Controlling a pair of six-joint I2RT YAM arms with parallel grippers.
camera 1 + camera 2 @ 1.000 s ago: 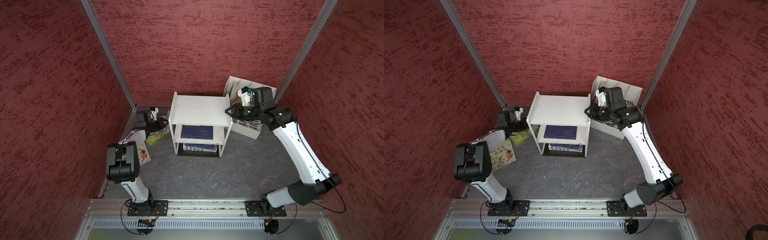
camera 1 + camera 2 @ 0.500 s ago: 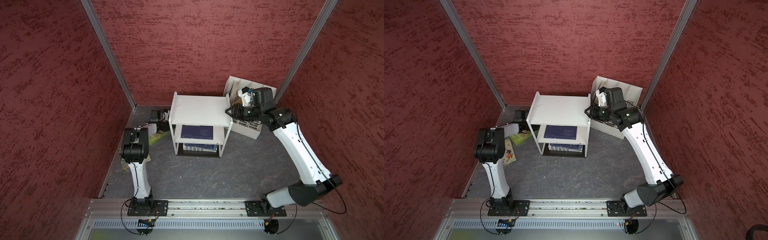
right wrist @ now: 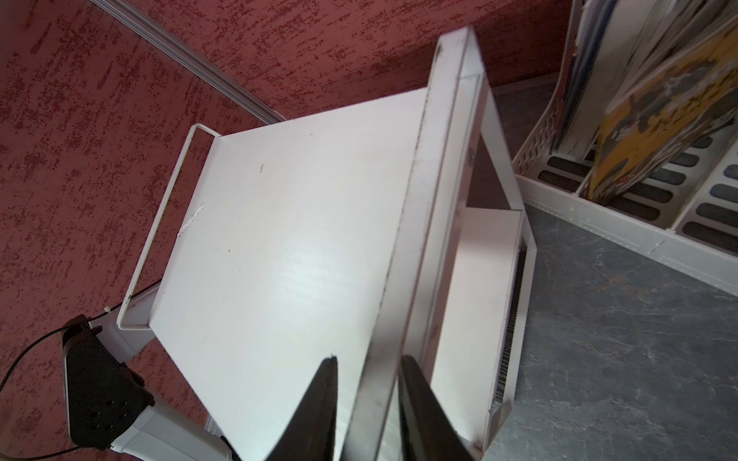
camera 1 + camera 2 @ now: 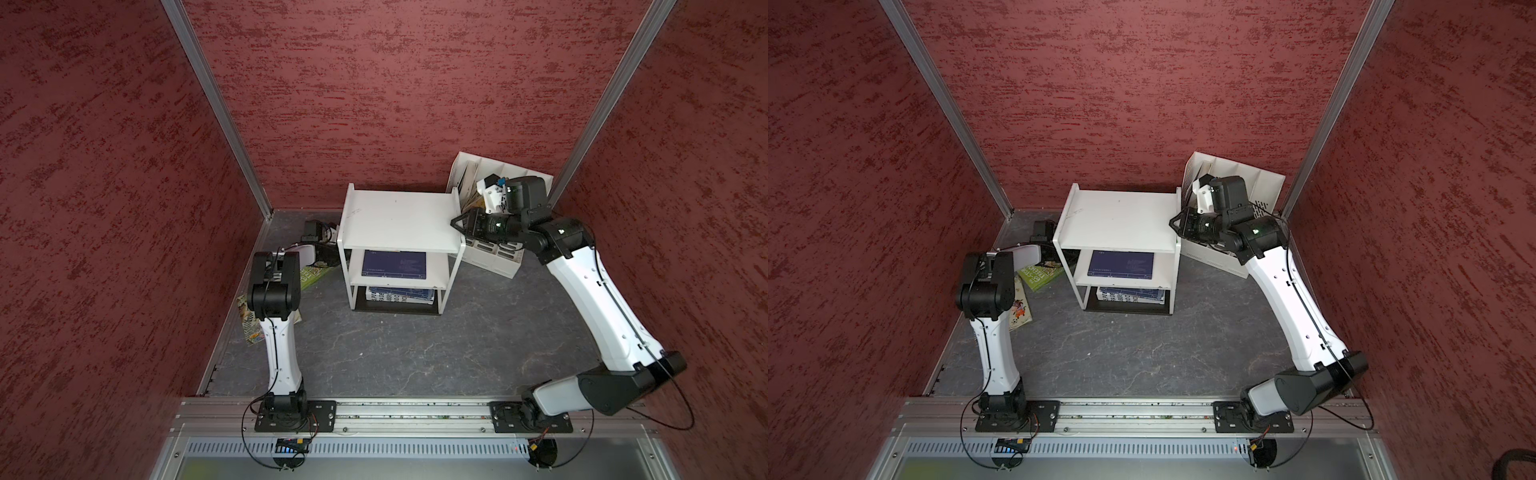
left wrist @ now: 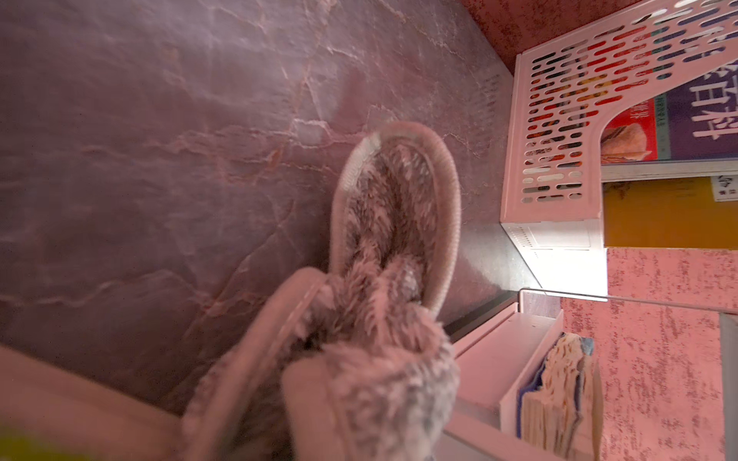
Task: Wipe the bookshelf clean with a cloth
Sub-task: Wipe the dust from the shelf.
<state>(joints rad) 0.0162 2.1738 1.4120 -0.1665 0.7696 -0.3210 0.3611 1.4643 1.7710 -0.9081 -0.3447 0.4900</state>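
Gripping the raised right edge of the bookshelf (image 4: 399,224), the right gripper (image 3: 368,361) has one finger on each side of that white rail, closed on it at the level of the top board. The bookshelf stands at the far middle of the grey floor (image 4: 395,353), with a blue book (image 4: 394,264) on its middle tier and more books below. Just to its right stands a white file holder (image 4: 498,266), close behind the right arm's wrist.

The left gripper (image 4: 329,255) sits low, just beside the bookshelf's left legs and partly hidden by them in both top views. It is closed on the cloth (image 5: 395,223), a fluffy grey piece with a stitched, rounded edge that sticks out bunched over the floor; whether it touches the floor cannot be told. A green book (image 4: 311,276) lies on the floor beneath that arm.
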